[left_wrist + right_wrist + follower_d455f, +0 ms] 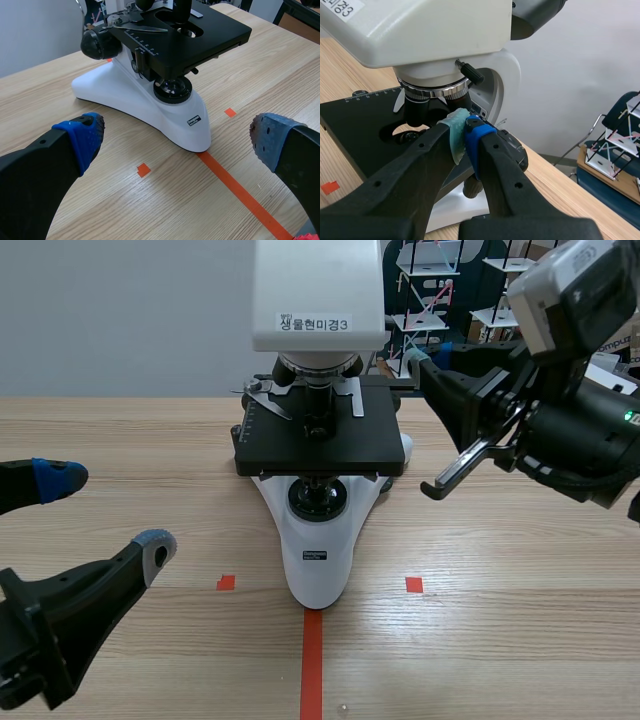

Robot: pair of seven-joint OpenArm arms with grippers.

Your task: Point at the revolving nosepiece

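Observation:
A white microscope (315, 560) with a black stage (320, 445) stands mid-table. Its revolving nosepiece (318, 364) sits under the white head, above the stage. My right gripper (421, 364) is raised at the microscope's right side, shut on nothing, its tip level with the nosepiece and a short way off. In the right wrist view the two pads (456, 140) meet just short of the ribbed silver nosepiece (432, 90), apart from it. My left gripper (105, 510) is low at the near left, open and empty, with the microscope base (170, 117) ahead of its fingers (80, 140).
An orange-red tape line (312, 665) runs from the microscope base toward the robot, with small squares (226, 582) on either side. Black focus knobs (100, 44) stick out of the microscope's side. Racks with white frames (440, 290) stand behind the table at the far right.

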